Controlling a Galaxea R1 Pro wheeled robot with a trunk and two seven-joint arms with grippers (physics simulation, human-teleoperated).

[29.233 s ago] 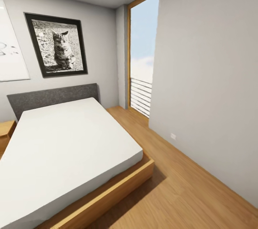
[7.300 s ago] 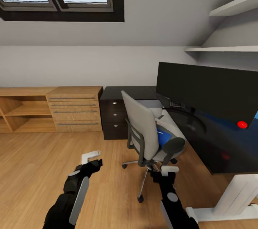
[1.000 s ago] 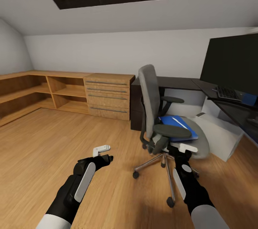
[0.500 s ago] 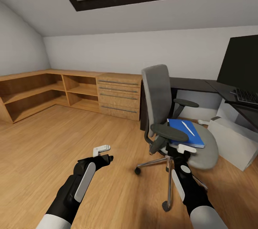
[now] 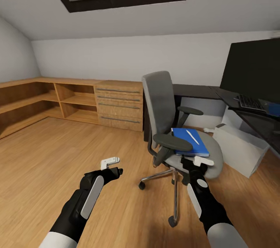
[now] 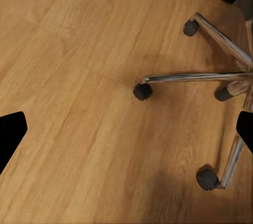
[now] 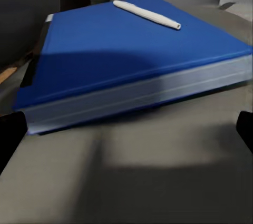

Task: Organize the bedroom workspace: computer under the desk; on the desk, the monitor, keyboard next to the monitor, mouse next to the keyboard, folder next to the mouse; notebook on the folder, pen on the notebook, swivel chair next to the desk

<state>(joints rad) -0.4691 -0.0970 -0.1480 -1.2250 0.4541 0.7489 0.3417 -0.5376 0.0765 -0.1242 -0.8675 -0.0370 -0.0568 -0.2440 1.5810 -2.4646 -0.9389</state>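
**Q:** Where is there open room, and what borders it?

**A:** Bare light wooden floor (image 5: 46, 162) spreads wide on the robot's left, edged at the far wall by a low light wooden shelf bench (image 5: 70, 102). On the right, the matt black desk (image 5: 202, 91) closes the space, with the wide black monitor (image 5: 252, 71) and slim black keyboard (image 5: 249, 102) on top and the light grey computer tower (image 5: 239, 149) on the floor beside it. The grey upholstered swivel chair (image 5: 161, 104) stands between floor and desk, its chrome star base (image 6: 211, 76) splayed over the boards.

**Q:** What lies on the chair?

**A:** The flat bright blue folder (image 7: 126, 50) rests on the seat, its long axis running from the seat's front towards the back. The short whitish pen (image 7: 147, 14) lies slantwise on its top.

**Q:** And the grippers?

**A:** The left gripper (image 5: 111, 164) hangs over bare floor, fingers spread, grasping nothing. The right gripper (image 5: 200, 162) sits at the seat's front edge, just before the folder, fingers parted and empty.
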